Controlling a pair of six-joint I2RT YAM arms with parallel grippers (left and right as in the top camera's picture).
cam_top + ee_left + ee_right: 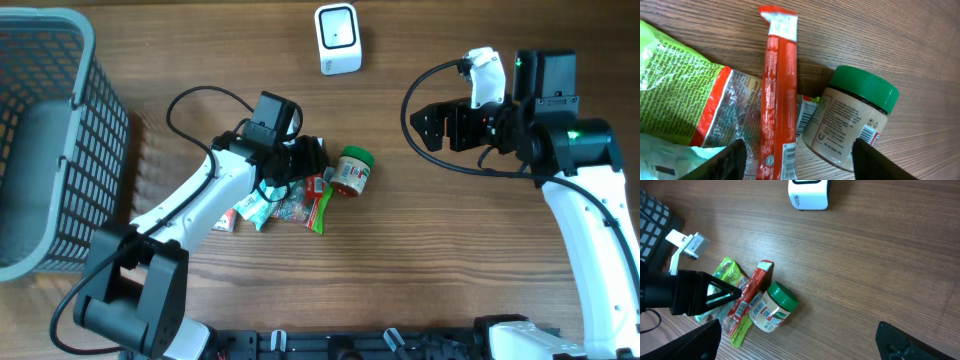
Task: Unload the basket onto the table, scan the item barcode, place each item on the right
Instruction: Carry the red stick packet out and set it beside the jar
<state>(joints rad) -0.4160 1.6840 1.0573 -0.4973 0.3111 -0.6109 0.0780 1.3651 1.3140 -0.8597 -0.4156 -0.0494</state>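
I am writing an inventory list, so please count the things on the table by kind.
Jar with green lid: 1
Red stick packet: 1
Other packets and bags: at least 3 (they overlap)
White barcode scanner: 1
Grey basket: 1
Total: at least 7

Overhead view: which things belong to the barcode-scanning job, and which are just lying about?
Job in hand:
white scanner; green-lidded jar; red stick packet; green snack bag; left hand, open over the pile.

Lying about:
grey basket; right hand, open, away from the pile.
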